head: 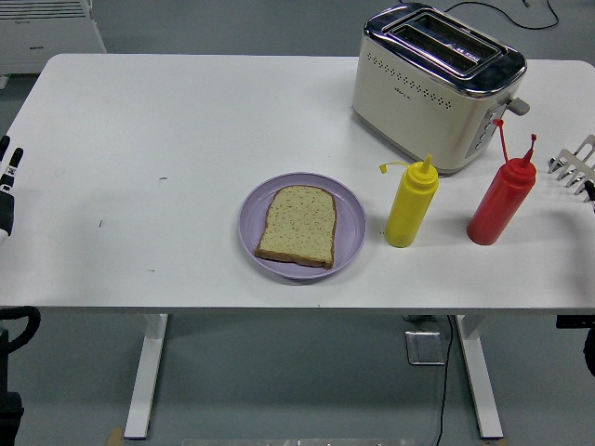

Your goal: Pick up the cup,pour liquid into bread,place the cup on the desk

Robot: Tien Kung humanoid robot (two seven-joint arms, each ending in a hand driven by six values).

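A slice of brown bread (297, 225) lies flat on a round purple plate (350, 201) near the table's front middle. To its right stand a yellow squeeze bottle (410, 209) and, further right, a red squeeze bottle (499, 206), both upright with their caps flipped off the nozzles. No cup shows. My left hand (7, 175) sits at the picture's left edge, fingers straight, holding nothing. At the right edge my right hand (576, 165) shows only a black fingertip, a short way right of the red bottle.
A cream and chrome toaster (432, 84) stands at the back right, just behind the two bottles. The white table (167, 121) stretches bare to the left of the plate. A white appliance (46, 28) stands on the floor beyond the far left corner.
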